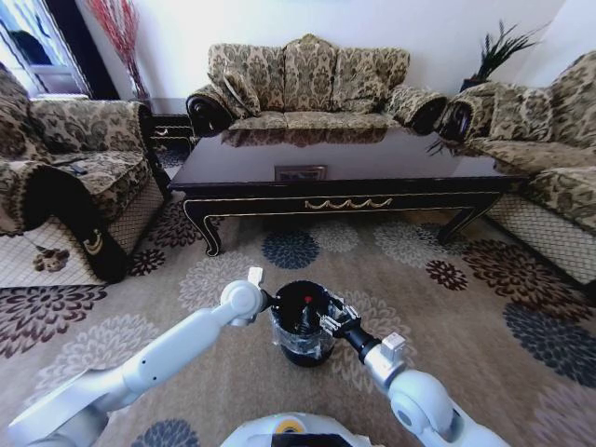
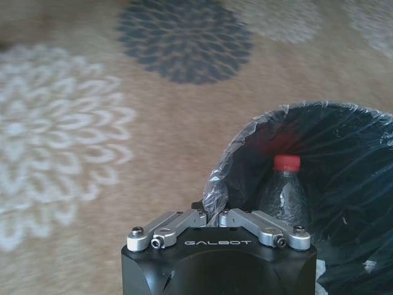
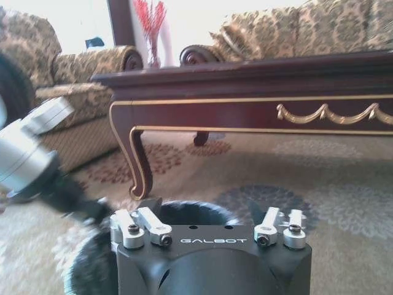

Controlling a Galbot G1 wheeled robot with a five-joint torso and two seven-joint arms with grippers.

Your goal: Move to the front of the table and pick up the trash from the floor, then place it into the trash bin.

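Now both arms are meeting at the trash bin [image 1: 303,326], which is standing on the patterned carpet floor [image 1: 466,307] in front of the long dark table [image 1: 335,177]. The left claw [image 2: 219,216] is sitting at the left rim of the bin, and its fingers are pressed together, pinching the crinkly clear liner [image 2: 216,187] where it folds over the edge. Just beyond that claw, inside the black bucket, a clear plastic bottle with a red cap [image 2: 285,184] is standing upright against the wall of the bin; in the head view the cap is showing as a red spot [image 1: 307,299] within the opening.

The right claw [image 1: 332,317] is hanging over the opposite side of the rim, reaching in from the robot's right. In its own wrist view its finger linkages [image 3: 142,227] are standing well apart, so it is spread and gripping nothing, with the dark mouth of the bin lying directly beneath it and the left arm's wrist [image 3: 27,163] crossing in beside it. Ahead of this claw, the table's gold-scrolled apron [image 3: 325,114] and a curved leg [image 3: 138,160] are rising from the carpet, with sofas [image 1: 307,84] behind.
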